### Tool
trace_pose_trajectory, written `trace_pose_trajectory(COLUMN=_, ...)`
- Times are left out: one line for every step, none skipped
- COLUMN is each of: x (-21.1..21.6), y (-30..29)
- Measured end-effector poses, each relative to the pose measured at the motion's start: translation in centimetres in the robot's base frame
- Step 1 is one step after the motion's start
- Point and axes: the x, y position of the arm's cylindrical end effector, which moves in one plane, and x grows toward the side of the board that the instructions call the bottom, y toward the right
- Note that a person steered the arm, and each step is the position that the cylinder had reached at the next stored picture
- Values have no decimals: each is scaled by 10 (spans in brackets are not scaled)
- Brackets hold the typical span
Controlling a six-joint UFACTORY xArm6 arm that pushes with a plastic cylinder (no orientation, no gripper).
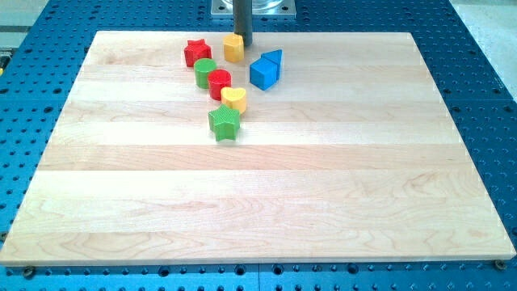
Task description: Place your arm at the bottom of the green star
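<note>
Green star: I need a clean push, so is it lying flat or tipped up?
Flat. The green star shows its whole star-shaped top face and sits level on the board, touching the yellow heart above it.

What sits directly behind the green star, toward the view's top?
A yellow heart touches the green star from behind, then a red cylinder. The heart's lower edge is covered by the star. My tip is far behind.

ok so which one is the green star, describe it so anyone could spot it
On the wooden board, a cluster of blocks sits near the view's top. The green star is the cluster's lowest piece, just below the yellow heart; the other green block is round.
</note>
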Motion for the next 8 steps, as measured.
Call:
trace_pose_trajectory(x=0, y=51)
trace_pose_trajectory(x=8, y=103)
trace_pose_trajectory(x=55, y=113)
trace_pose_trajectory(x=119, y=112)
trace_pose_trajectory(x=166, y=112)
trace_pose_trajectory(x=185, y=101)
trace_pose_trajectory(x=186, y=89)
trace_pose_trajectory(x=226, y=54)
